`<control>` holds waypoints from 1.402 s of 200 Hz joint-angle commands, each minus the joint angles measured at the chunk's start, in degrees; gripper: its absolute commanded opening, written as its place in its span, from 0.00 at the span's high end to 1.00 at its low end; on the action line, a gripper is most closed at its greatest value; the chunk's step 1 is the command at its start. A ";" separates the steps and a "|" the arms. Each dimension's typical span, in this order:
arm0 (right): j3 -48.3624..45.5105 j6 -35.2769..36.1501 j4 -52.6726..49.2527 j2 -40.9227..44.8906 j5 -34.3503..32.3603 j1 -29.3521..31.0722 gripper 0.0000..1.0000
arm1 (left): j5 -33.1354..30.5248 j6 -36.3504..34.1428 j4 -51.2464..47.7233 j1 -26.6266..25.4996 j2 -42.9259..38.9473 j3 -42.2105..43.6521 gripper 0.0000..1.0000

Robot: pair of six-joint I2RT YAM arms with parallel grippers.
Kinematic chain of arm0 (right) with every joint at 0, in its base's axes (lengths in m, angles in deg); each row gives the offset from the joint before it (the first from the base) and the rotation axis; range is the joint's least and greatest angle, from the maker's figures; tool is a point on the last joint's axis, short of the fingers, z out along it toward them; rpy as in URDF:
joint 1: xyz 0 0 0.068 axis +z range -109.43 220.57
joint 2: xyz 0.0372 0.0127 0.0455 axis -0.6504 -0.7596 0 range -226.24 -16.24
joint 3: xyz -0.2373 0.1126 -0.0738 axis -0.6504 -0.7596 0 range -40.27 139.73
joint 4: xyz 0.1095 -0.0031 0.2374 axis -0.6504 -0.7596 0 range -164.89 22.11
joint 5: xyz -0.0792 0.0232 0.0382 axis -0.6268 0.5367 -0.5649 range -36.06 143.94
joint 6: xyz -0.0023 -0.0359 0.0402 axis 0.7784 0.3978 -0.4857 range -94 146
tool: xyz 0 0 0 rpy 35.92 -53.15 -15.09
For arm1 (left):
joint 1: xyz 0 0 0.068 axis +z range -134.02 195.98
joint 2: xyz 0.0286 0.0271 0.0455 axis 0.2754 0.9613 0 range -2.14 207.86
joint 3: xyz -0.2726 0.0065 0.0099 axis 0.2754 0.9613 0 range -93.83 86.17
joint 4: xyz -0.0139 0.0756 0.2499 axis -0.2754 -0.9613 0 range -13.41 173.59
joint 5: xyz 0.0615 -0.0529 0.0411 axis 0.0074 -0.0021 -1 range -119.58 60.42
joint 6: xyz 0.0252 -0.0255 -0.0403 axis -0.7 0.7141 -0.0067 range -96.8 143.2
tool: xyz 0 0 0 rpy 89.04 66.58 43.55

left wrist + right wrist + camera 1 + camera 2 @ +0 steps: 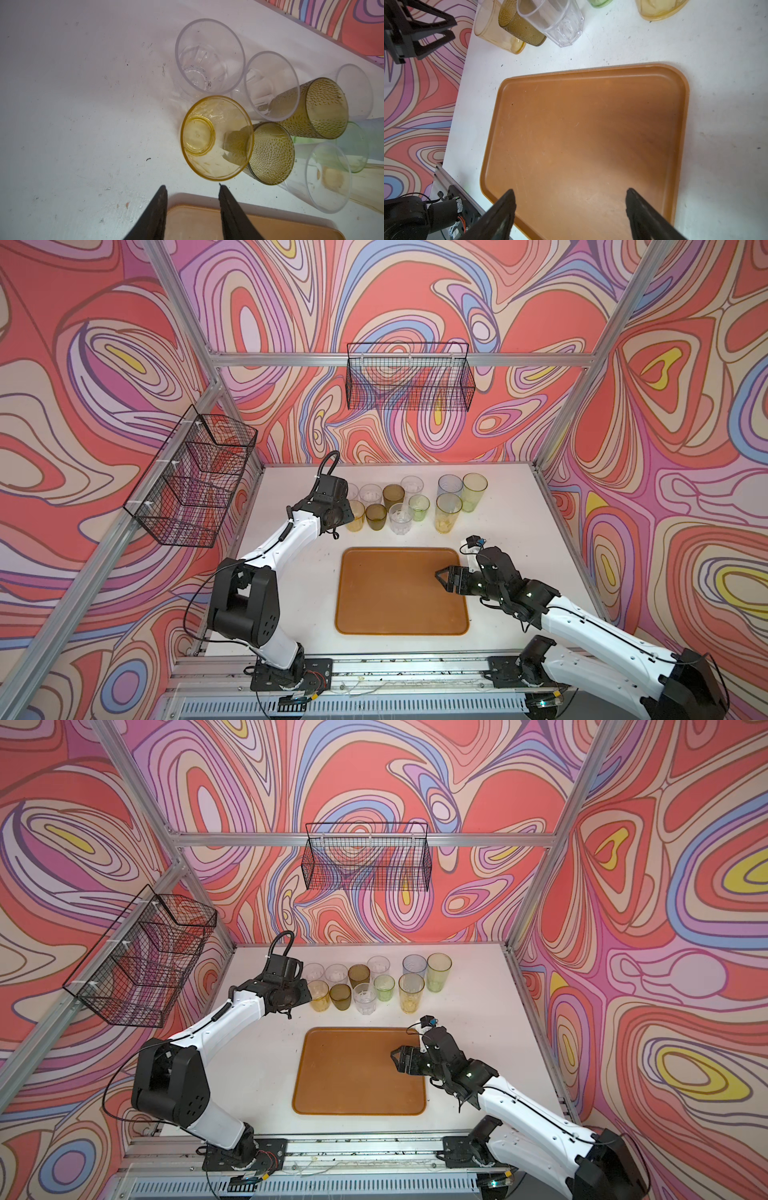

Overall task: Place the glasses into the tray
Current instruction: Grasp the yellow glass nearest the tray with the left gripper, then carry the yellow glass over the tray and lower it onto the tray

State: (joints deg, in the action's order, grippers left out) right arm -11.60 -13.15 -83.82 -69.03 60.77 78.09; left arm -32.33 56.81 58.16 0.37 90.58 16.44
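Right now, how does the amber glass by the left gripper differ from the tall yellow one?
Height: the amber glass is short; the tall yellow glass stands clearly higher.
Place: the amber glass ends the front row on the left, just ahead of the left gripper; the tall yellow glass stands among the tall ones further right.
Shared: both see-through, upright, on the table, outside the tray.

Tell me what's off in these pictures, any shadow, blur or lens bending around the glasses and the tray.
Left wrist view: the amber glass is sharp but leans outward from lens bending; the clear glass near the edge looks soft. Right wrist view: a soft shadow lies on the tray. In both top views: even light, no glare on it.
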 commanded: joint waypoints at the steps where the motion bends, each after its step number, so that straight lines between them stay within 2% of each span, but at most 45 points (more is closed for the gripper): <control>1: -1.72 -0.56 2.87 0.97 1.85 -0.21 0.15 | 0.46 -0.79 -2.13 0.60 2.52 -2.44 0.58; 57: -2.80 -1.76 5.68 0.40 4.18 -0.16 0.15 | -1.12 -1.36 -2.95 1.34 8.52 -5.74 0.60; 109: -3.13 -1.80 5.11 0.48 4.17 -0.18 0.15 | -2.69 -1.65 -3.61 1.62 11.70 -6.91 0.75; 138: -2.87 -1.76 5.02 0.37 4.14 -0.15 0.15 | -3.32 -1.79 -3.88 1.59 12.20 -7.08 0.79; 158: -2.73 -1.77 5.28 -0.14 4.16 -0.15 0.15 | -3.55 -2.05 -4.27 1.55 12.00 -7.17 0.89; 208: -1.79 -1.92 5.75 -1.96 4.58 -0.18 0.15 | -4.51 -3.17 -5.57 1.61 11.51 -6.82 0.92; 227: -1.94 -2.22 6.07 -1.96 4.63 -0.20 0.15 | -4.47 -3.32 -6.39 1.57 10.78 -6.53 0.97; 280: -2.37 -4.30 6.80 -1.83 4.12 -0.21 0.15 | -3.06 -3.71 -8.40 1.57 3.87 -2.50 1.00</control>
State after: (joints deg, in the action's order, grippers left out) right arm -14.03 -16.17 -78.61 -70.85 65.21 78.09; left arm -35.50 54.23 53.63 1.70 99.72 11.93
